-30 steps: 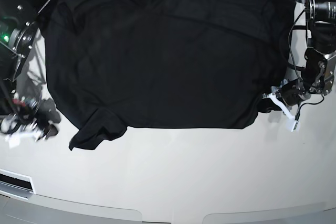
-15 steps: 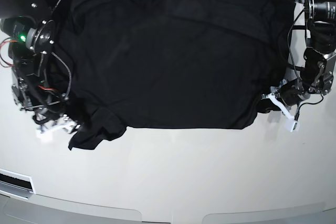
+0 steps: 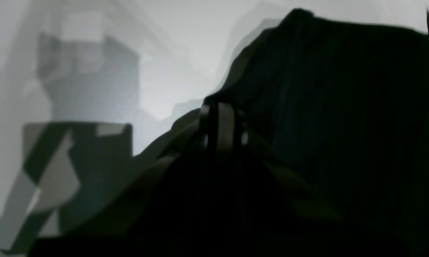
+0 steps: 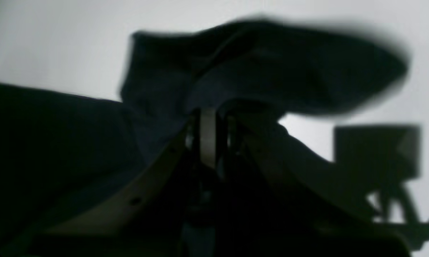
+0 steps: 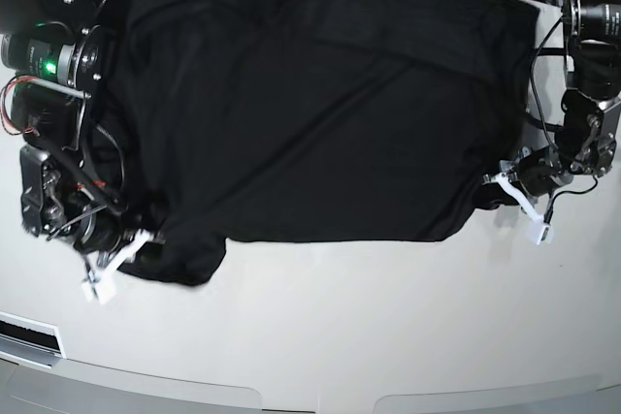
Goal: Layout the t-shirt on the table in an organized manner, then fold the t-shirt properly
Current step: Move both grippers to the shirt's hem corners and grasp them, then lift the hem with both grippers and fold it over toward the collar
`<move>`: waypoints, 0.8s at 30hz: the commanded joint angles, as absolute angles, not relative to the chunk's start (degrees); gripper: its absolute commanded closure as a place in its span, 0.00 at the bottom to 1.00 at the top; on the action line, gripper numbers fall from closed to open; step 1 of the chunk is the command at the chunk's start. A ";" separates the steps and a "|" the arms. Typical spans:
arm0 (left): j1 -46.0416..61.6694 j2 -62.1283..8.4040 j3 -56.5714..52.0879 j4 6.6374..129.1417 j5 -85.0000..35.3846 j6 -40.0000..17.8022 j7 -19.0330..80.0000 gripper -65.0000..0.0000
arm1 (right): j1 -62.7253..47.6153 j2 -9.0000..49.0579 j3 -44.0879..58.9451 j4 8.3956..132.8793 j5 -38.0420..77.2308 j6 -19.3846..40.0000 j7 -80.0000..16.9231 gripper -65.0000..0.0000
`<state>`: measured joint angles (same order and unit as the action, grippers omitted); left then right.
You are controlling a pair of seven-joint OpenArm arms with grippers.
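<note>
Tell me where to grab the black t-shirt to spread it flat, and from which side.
Grip the t-shirt at its two near sleeve corners, coming in low from the outer sides. Those corners bunch at the edges while the body lies flat. The right gripper and left gripper already sit there.

You are looking at the table (image 5: 320, 336), a glossy white top with a curved near edge. The t-shirt (image 5: 320, 104), plain black, lies spread directly on its far half, the hem straight toward you, one sleeve bunched at the near-left corner
</note>
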<state>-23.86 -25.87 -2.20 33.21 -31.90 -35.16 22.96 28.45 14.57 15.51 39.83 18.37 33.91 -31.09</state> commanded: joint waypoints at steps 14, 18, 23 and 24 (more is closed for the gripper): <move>-31.64 -27.03 -2.26 33.76 -31.92 -38.74 22.98 1.00 | 29.91 15.42 15.64 42.44 19.68 40.00 -33.69 1.00; -32.27 -27.00 -2.26 33.76 -32.01 -40.00 23.57 1.00 | 28.95 15.42 15.64 44.82 20.05 40.00 -33.93 1.00; -32.23 -27.18 -2.26 34.20 -32.03 -40.00 24.01 1.00 | 24.99 15.42 15.62 54.54 25.10 40.00 -39.00 1.00; -32.16 -27.46 -2.26 34.74 -32.01 -40.00 24.03 1.00 | 23.73 15.42 15.62 56.71 25.71 40.00 -39.79 1.00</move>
<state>-30.30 -26.26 -2.13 33.61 -30.76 -39.48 25.23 22.28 14.57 15.51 56.01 24.71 39.53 -40.49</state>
